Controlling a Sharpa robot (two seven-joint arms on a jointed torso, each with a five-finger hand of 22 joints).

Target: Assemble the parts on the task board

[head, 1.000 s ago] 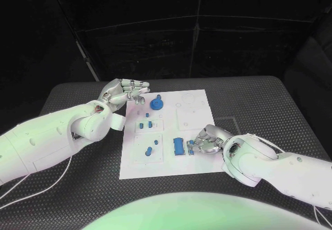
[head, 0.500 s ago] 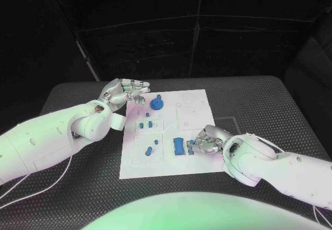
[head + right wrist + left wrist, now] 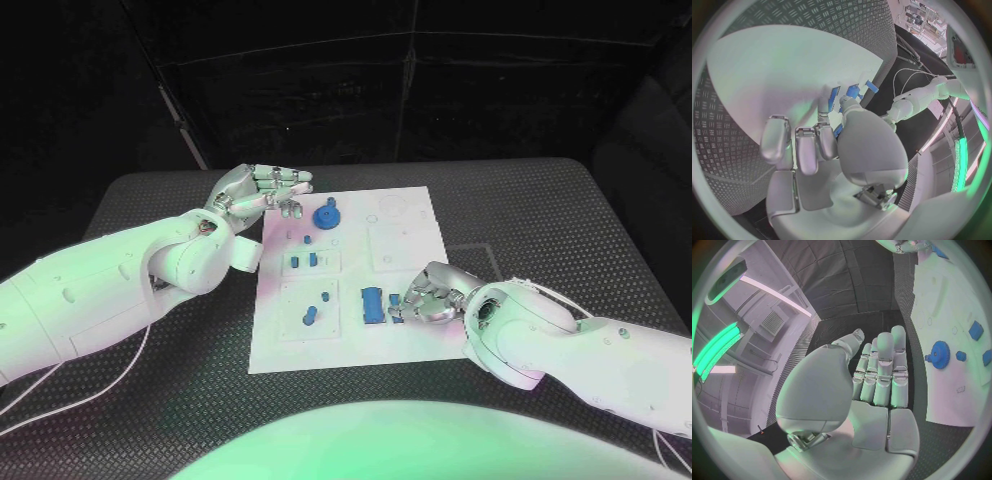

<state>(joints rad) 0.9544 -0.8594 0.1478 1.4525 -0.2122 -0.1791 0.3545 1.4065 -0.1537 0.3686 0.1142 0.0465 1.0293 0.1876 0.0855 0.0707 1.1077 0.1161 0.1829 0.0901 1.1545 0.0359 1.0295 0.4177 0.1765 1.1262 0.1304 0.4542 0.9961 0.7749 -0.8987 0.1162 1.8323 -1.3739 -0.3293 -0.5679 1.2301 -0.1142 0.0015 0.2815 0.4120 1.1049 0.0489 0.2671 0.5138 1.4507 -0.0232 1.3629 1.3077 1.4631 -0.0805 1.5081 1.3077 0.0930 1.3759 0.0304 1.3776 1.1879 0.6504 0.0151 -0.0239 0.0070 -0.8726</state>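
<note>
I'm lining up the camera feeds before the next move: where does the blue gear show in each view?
Head view: the blue gear lies at the far end of the task board, just right of the left hand.
Left wrist view: the gear lies on the board beside the fingers.
Right wrist view: I cannot make it out.
Shared landmark: the white task board.
</note>
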